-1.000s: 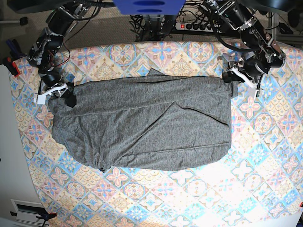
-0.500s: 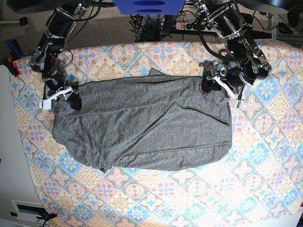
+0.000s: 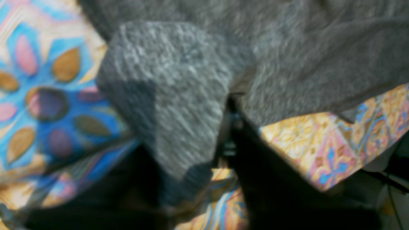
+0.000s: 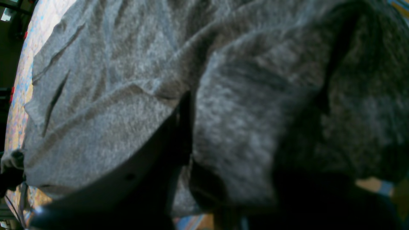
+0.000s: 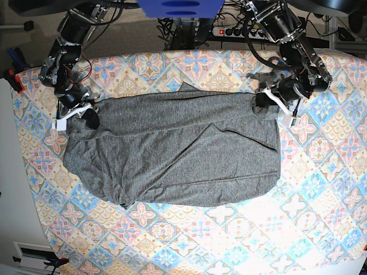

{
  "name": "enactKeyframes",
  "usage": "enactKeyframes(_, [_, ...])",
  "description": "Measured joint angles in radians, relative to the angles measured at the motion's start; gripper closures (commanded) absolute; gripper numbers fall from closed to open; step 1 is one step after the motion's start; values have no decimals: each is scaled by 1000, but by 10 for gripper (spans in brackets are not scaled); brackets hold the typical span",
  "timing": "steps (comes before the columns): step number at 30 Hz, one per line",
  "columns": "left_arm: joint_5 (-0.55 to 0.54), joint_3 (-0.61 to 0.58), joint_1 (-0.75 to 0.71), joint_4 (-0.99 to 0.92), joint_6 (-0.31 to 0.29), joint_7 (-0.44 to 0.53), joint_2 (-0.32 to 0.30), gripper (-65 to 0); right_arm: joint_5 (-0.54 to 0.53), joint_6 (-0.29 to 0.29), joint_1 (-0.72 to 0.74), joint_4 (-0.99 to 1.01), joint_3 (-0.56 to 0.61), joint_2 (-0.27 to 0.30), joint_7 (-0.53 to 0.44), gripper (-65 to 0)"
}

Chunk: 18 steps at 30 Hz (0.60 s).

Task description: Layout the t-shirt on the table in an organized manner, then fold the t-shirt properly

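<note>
Grey t-shirt (image 5: pixel 172 152) corners clamped by left gripper (image 5: pixel 261 106) and right gripper (image 5: pixel 86 117); bare table (image 5: pixel 241 240) all round.

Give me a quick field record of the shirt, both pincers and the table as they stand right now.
t-shirt: charcoal grey, spread across the middle of the table, wrinkled, bottom edge uneven
left pincer: at the shirt's upper corner on the base view's right, shut on the fabric
right pincer: at the shirt's upper corner on the base view's left, shut on the fabric
fabric at grips: bunched at both corners
table: pastel tile-pattern cloth, bare around the shirt
fold status: not yet folded into a neat shape
</note>
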<state>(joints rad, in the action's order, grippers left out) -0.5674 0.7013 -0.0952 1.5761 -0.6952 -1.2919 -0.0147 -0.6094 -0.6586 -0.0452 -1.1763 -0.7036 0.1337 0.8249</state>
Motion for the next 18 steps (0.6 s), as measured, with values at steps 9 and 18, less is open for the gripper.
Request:
enactKeyframes(9, [-26,2,-37,5,2,14,0,0,-25,-8,-70,-38,2,-1,-8,0])
enactKeyframes(18, [-86,113,-92,8,-8,16,3,0,0,-2,-105,-157,-9,-2,107,0])
